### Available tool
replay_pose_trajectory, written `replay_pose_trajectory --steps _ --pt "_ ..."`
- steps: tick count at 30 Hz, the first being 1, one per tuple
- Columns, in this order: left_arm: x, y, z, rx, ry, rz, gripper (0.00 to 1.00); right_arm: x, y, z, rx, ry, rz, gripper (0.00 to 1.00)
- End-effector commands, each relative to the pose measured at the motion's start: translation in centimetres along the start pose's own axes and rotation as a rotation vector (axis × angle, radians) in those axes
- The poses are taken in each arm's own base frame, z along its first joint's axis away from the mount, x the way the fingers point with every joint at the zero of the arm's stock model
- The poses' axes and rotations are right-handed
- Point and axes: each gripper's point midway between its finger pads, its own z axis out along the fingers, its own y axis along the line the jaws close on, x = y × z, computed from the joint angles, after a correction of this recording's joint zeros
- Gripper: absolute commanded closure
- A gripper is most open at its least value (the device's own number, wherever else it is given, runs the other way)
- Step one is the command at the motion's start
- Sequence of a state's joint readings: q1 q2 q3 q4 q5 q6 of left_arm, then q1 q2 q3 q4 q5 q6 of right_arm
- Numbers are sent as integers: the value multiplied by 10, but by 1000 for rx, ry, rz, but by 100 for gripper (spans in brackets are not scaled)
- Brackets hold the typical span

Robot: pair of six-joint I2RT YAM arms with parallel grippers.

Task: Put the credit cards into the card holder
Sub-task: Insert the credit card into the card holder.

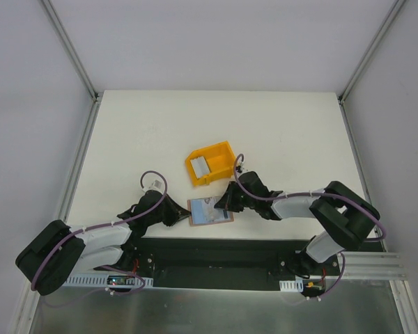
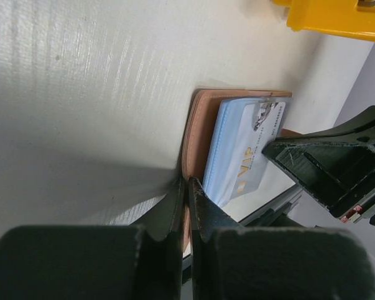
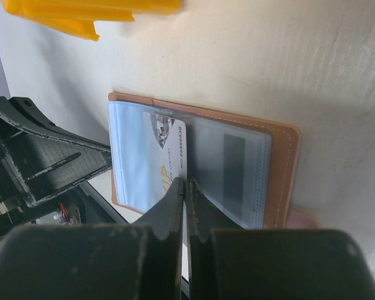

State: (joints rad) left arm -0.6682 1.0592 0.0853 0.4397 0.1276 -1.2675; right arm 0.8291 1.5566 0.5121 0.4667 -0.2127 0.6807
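The brown card holder (image 1: 210, 211) lies open near the table's front edge, its clear sleeves facing up. My left gripper (image 2: 187, 187) is shut on the holder's brown left edge (image 2: 194, 134). A pale blue credit card (image 3: 165, 153) with gold lettering sits partly in the left sleeve. My right gripper (image 3: 186, 182) is shut on that card's near edge. Another card with a dark stripe (image 3: 234, 169) rests inside the right sleeve. In the top view the left gripper (image 1: 183, 216) and right gripper (image 1: 226, 202) flank the holder.
A yellow plastic bin (image 1: 210, 163) stands just behind the holder with a pale card (image 1: 199, 165) inside it. Metal frame rails (image 1: 76, 62) run along both sides. The black base plate (image 1: 216, 254) lies right in front of the holder.
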Motion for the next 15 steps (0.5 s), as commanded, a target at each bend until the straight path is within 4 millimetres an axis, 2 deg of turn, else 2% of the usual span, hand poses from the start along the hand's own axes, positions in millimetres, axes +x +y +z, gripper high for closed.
replay_pose_trajectory --steps 1,4,10,15 --pt "7 30 -2 -99 14 2 100 7 3 9 42 -8 26 99" --pt "6 27 -1 -94 14 1 100 16 15 15 30 10 30 99" --pt "4 23 1 -87 5 -12 100 20 33 20 5 17 26 99" --pt "4 23 3 -90 6 -9 100 15 22 12 61 -10 -11 88"
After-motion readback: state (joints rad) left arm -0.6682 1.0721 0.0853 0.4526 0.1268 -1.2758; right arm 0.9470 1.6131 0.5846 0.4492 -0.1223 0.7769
